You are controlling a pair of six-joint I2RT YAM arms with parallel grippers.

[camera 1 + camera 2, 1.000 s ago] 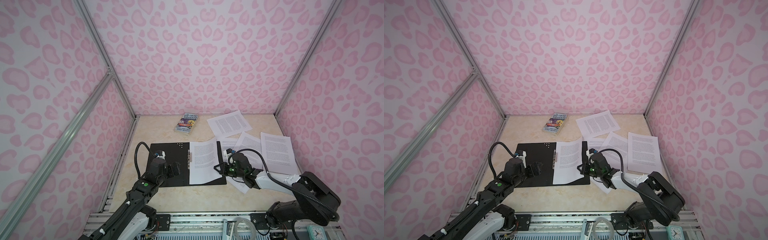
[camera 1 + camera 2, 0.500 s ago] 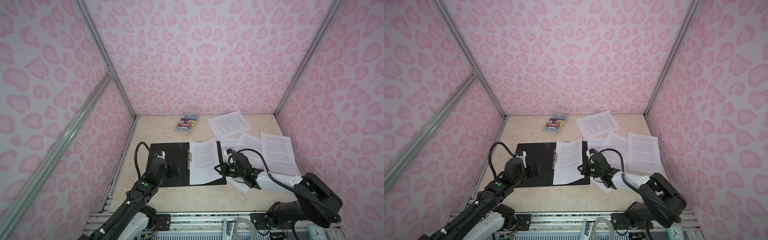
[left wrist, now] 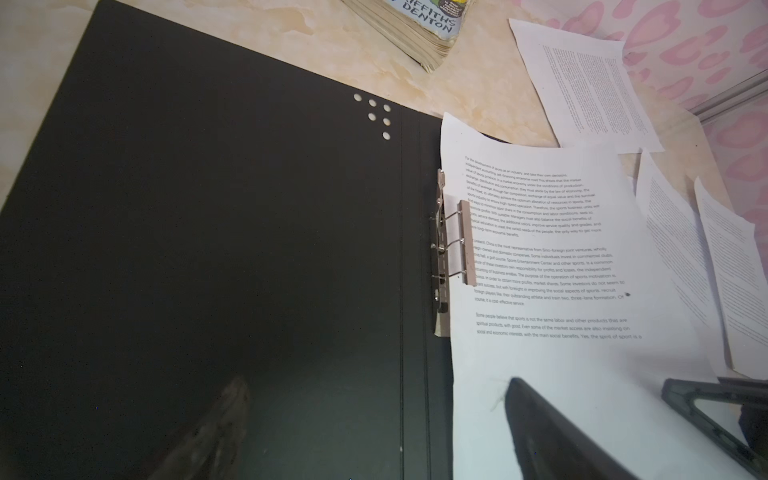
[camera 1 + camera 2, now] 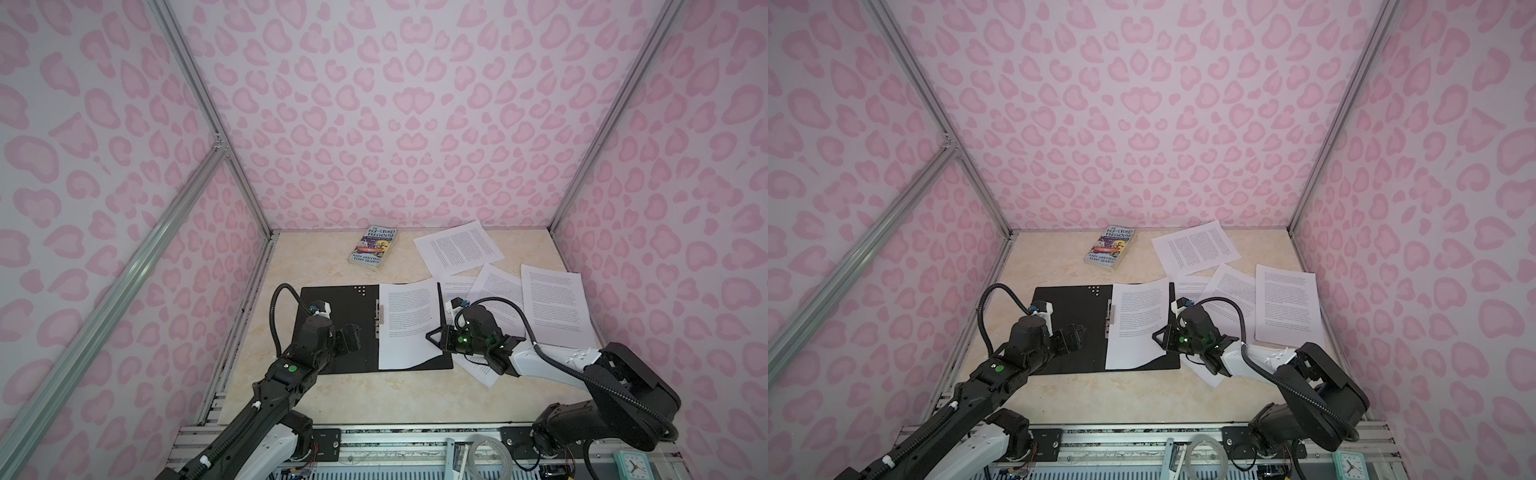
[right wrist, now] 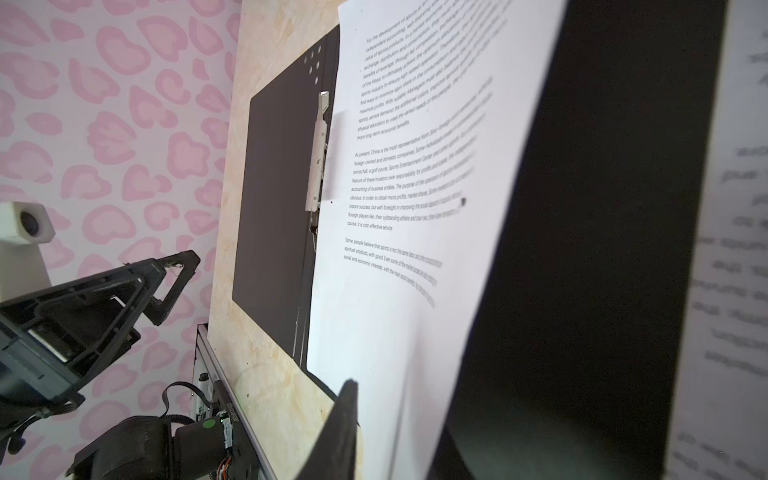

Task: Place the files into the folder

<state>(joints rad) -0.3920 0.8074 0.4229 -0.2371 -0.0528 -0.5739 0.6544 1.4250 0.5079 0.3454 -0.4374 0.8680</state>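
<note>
Book (image 4: 372,251): colourful paperback; lies flat, cover up, near the back wall, a little left of the middle; cover reads "Treehouse"; in the left wrist view the book (image 3: 419,33) shows yellowed page edges
Desk (image 4: 374,399): pale cream, marbled
Walls (image 4: 395,124): white with pink blotches; on three sides
Posts (image 4: 208,120): silver metal; at both back corners
Bar (image 4: 124,266): silver; slants across the left wall
Rail (image 4: 374,446): slotted metal; along the desk's near edge
Clock (image 4: 631,465): small, turquoise, white face; at the near right corner
Ring (image 4: 490,459): clear plastic; on the rail, near its middle
</note>
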